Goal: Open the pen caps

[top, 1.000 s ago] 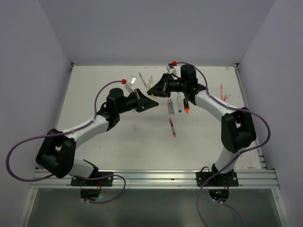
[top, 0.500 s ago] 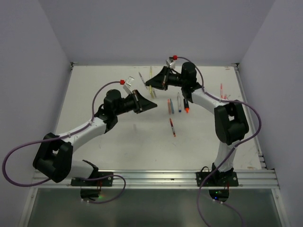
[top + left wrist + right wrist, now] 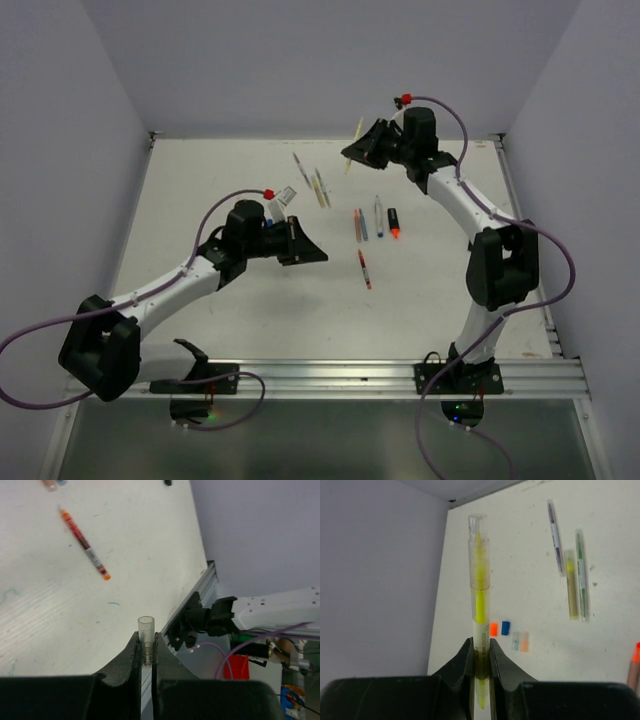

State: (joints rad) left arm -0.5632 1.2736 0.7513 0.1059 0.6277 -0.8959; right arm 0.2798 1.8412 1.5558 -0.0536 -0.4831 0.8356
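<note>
My left gripper (image 3: 145,640) (image 3: 318,256) is shut on a small clear pen cap (image 3: 146,626), which sticks up from between its fingertips well above the middle of the table. My right gripper (image 3: 481,655) (image 3: 350,152) is raised at the back of the table and shut on a slim yellow highlighter (image 3: 479,587) (image 3: 353,140). The highlighter's yellow tip pokes out bare below the jaws, and its far end is transparent. Loose pen caps lie on the table in the right wrist view: an orange cap (image 3: 493,628), a blue cap (image 3: 505,627) and two clear caps (image 3: 520,641).
Several pens lie on the white table (image 3: 220,180): a red pen (image 3: 365,270) (image 3: 82,542), a black and orange highlighter (image 3: 394,222), two slim pens (image 3: 368,222) and thin pens further back (image 3: 318,185) (image 3: 571,582). More pens lie by the right wall (image 3: 468,195).
The two grippers, close together a second ago, have pulled apart. The right one moved back and to the right with the yellow highlighter; the left drew toward the near side holding the clear cap.
</note>
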